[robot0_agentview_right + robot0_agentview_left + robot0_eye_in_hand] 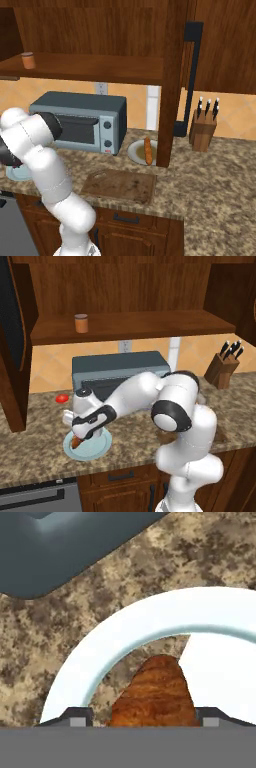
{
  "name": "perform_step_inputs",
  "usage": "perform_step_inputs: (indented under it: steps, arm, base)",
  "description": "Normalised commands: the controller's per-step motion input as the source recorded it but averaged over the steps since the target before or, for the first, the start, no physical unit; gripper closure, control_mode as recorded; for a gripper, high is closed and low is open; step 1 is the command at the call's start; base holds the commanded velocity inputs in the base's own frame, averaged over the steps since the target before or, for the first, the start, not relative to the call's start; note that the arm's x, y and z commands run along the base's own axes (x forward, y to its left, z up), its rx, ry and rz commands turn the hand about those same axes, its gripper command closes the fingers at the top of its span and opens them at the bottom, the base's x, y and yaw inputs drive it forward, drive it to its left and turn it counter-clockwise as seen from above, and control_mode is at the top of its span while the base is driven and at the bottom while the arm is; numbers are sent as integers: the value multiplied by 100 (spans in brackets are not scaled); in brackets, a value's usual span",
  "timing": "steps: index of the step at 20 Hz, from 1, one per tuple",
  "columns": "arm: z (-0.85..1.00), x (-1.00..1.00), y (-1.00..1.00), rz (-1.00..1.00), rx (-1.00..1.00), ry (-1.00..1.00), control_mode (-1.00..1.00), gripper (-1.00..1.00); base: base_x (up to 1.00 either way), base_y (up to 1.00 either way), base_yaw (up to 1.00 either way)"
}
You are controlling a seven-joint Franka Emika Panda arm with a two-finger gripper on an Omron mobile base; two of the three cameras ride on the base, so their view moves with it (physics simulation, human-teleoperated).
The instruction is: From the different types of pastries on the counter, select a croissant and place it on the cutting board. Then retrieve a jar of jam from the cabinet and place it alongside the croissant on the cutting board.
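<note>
The croissant (155, 692), plump and golden brown, lies on a round light blue plate (125, 627) on the granite counter (40, 456). My gripper (145, 718) reaches down over it with one fingertip (79, 717) on each side. The jaws are partly closed, and a thin gap still shows on one side. In the left base view my gripper (79, 438) hangs over the plate (100, 448), and the croissant's tip (76, 442) pokes out below it. The dark cutting board (120, 184) lies to the right. The jar of jam (81, 323) stands on the cabinet shelf (150, 326).
A grey toaster oven (120, 368) stands right behind the plate. A longer stick pastry (148, 150) rests on a second plate (136, 152) beyond the board. A knife block (202, 130) is at the far right. A small red object (61, 398) lies left of the oven.
</note>
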Motion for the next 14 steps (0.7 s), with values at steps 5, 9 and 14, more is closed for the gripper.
perform_step_inputs:
  steps: [5, 9, 14]
  arm:
    - [6, 3, 15, -15, 0, 1, -100, 100]
    - [26, -27, 0, -5, 3, -1, -100, 100]
    - [0, -44, -12, 0, 0, -1, -100, 100]
  base:
    - [0, 0, 0]
    - [0, 0, 0]
    - [0, 0, 0]
